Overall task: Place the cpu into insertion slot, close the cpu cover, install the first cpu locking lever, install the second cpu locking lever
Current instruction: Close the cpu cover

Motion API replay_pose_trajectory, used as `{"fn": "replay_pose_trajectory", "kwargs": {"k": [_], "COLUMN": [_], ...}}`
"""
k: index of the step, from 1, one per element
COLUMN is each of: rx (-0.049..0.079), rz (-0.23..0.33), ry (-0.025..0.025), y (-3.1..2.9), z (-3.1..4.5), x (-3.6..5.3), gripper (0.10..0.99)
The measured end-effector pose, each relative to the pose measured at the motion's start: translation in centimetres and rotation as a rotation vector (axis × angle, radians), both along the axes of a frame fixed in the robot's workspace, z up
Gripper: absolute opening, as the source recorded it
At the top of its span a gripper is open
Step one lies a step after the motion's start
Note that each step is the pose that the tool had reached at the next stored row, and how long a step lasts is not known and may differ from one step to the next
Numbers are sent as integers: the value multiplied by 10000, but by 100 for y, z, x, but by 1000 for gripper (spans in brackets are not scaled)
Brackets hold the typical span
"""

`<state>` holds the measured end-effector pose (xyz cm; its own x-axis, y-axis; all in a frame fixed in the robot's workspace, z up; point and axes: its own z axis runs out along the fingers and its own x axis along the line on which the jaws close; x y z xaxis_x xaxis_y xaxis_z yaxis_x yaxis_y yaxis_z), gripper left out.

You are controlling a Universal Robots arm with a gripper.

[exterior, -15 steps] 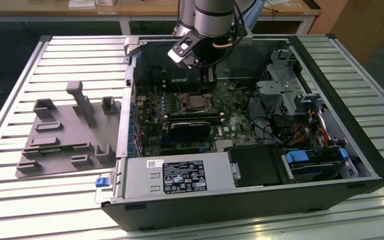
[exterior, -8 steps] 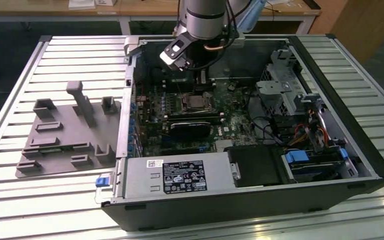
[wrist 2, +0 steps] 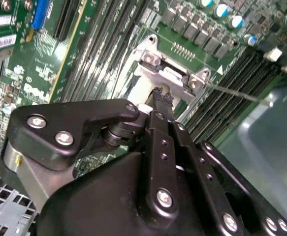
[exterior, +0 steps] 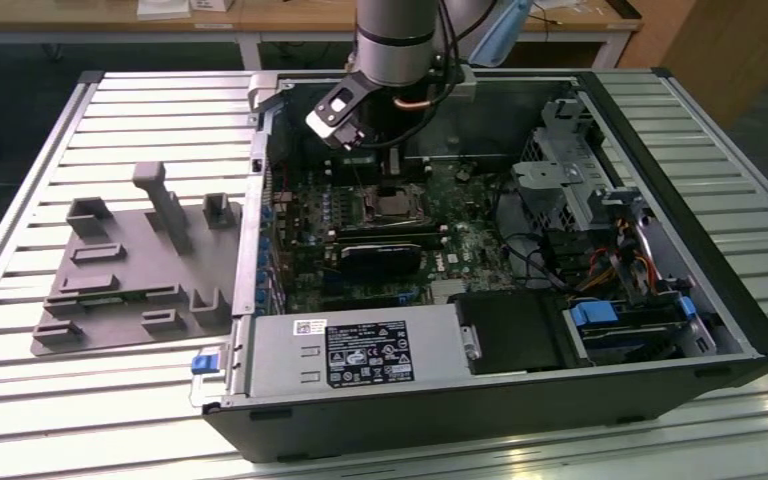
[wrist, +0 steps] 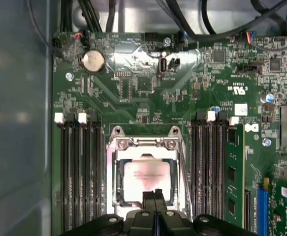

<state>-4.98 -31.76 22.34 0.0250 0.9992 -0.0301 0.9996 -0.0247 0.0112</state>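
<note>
Green board (wrist: 148, 103): pinched claw (wrist: 155, 194) over cpu (wrist: 144, 177) edge, cpu cover (wrist: 143, 144) around.

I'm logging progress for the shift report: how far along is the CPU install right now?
Done: the cpu sits in the insertion slot, and the cpu cover looks lowered over it. In hand: the gripper, jaws shut and empty, sits at the cover's edge. Left: a thin locking lever sticks out beside the slot in the second wrist view, so latching looks undone.

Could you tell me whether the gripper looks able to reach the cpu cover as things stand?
Probably yes: the gripper hangs right above the cpu cover, with nothing between them that I can see.
</note>
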Motion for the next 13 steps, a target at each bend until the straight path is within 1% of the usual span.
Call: {"fn": "replay_pose_trajectory", "kwargs": {"k": [4,5,13], "rx": [2,1,2], "rz": [11,114,1529], "ry": [-6,-6,-6], "y": [-1,-1,-1], "z": [-2,-2,-5], "x": [-5,-6,-6], "gripper": [106,106,106]}}
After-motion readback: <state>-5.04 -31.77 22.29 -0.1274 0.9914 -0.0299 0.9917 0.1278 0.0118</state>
